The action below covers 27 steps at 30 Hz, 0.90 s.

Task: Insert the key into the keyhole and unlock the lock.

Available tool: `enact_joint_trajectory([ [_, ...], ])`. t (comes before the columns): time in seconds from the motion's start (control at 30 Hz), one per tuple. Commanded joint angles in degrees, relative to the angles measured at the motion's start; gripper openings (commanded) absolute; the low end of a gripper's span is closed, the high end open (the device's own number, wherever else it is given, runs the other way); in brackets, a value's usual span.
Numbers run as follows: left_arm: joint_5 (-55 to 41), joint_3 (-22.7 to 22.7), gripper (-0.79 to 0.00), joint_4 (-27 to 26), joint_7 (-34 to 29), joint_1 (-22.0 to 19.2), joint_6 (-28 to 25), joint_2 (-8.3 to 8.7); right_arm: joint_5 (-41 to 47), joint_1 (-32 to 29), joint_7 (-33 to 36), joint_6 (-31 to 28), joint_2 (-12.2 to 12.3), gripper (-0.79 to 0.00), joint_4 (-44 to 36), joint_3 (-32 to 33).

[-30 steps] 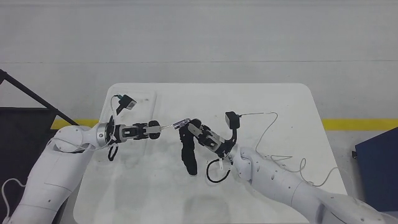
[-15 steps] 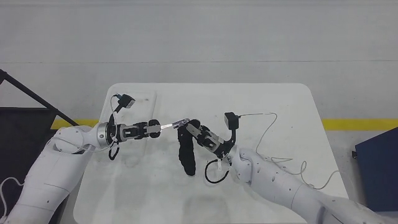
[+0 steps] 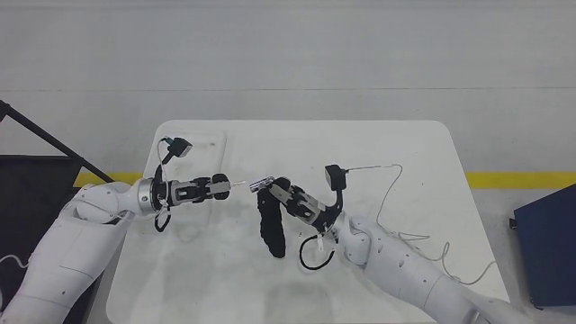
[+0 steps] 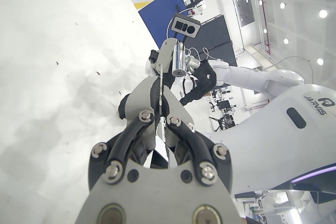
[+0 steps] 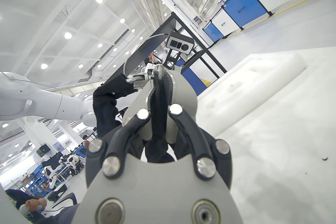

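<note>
Black cloth [image 3: 270,225] hangs beside the lock [image 4: 177,59] squeezed in the right gripper [image 5: 157,80]; the left gripper [image 4: 159,93] squeezes the key [image 4: 161,78] nearby.

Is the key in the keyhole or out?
Out. The key in the left gripper points beside the lock; its keyhole shows empty.

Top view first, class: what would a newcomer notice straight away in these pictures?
Above the white table, the left gripper pinches a key, its tip just short of the shiny lock held by the right gripper. A black cloth hangs from that gripper toward the table.
</note>
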Motion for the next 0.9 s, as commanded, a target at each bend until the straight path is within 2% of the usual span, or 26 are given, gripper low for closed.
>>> enact_joint_trajectory([
  [0.0,0.14,0.39,-0.785,-0.28,0.51,0.19,-0.5,0.35,0.09,-0.56,0.92,-0.11,-0.02,-0.785,-0.2,0.91],
  [0.53,-2.38,2.41,-0.785,-3.39,3.22,1.77,-3.21,3.98,0.22,-0.77,1.21,-0.13,-0.03,-0.785,-0.24,1.23],
  [0.87,-5.21,6.25,-0.785,-2.09,3.52,0.08,-3.51,4.68,0.22,-0.77,1.21,-0.13,-0.03,-0.785,-0.24,1.23],
])
